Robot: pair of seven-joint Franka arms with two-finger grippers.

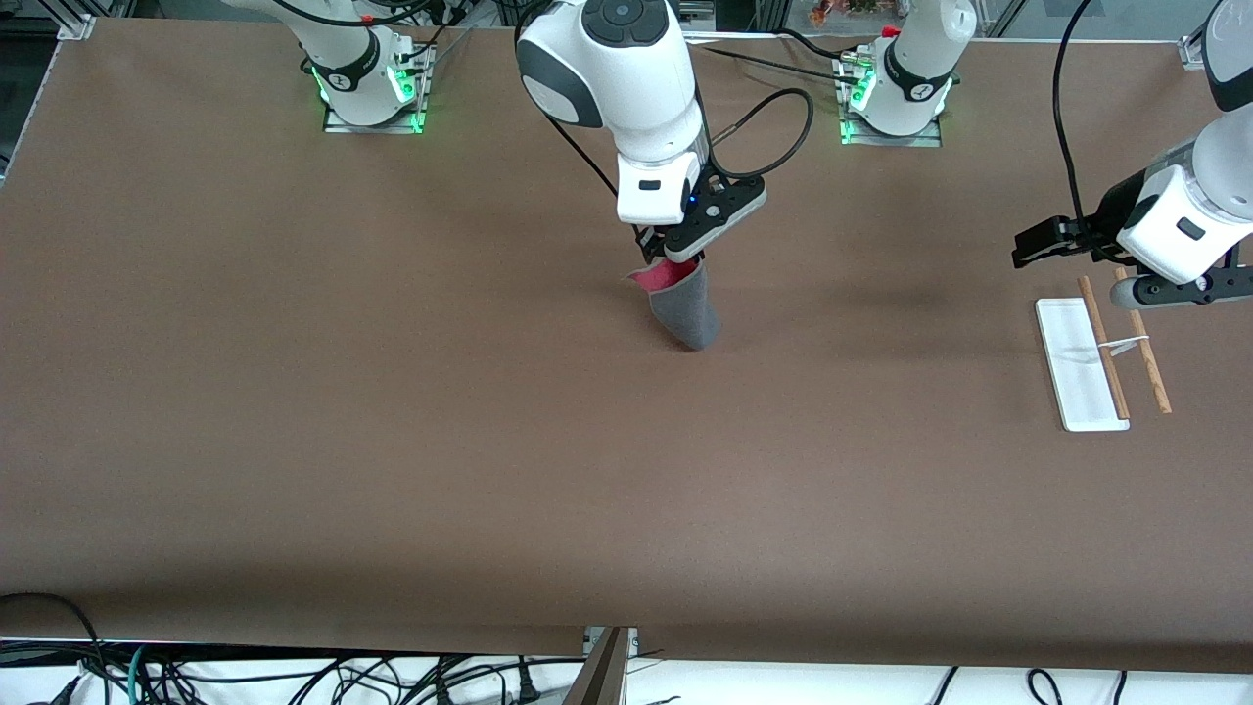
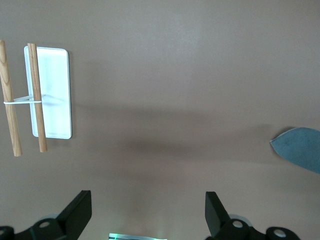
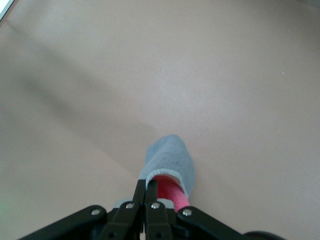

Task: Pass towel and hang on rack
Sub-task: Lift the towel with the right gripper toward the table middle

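The towel [image 1: 687, 311] is dark grey with its red reverse showing at the top. It hangs from my right gripper [image 1: 673, 262] over the middle of the table. In the right wrist view the right gripper [image 3: 151, 186] is shut on the towel's edge [image 3: 170, 159]. The rack [image 1: 1077, 364] lies toward the left arm's end of the table: a flat white base with two thin wooden rods [image 1: 1104, 348]. My left gripper [image 1: 1040, 245] is open and empty in the air, over the table beside the rack. The left wrist view shows the left gripper [image 2: 148, 200], the rack [image 2: 52, 95] and a corner of the towel [image 2: 300, 152].
The brown table [image 1: 392, 411] is bare apart from the rack. The two arm bases [image 1: 372, 88] stand along the edge farthest from the front camera. Cables hang below the table's near edge [image 1: 294, 676].
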